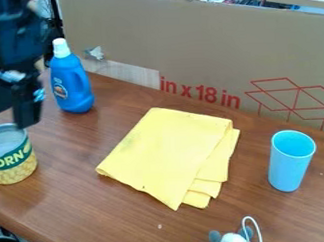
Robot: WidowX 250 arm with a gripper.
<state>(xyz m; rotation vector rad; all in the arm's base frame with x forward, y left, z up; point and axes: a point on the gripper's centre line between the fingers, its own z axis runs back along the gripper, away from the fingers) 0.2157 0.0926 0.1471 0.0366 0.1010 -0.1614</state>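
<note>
Bright, diffuse light, soft sheen on tabletop (pixel 74 201), faint shadows

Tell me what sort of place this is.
Likely a lab or workshop test setup: a black robot arm over a wooden table, with a large cardboard panel standing behind it.

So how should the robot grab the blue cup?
Probably by its round sides just under the rim, coming straight down from above. The cup stands upright with its open top facing up, and nothing touches its sides, so there should be room all around.
</note>
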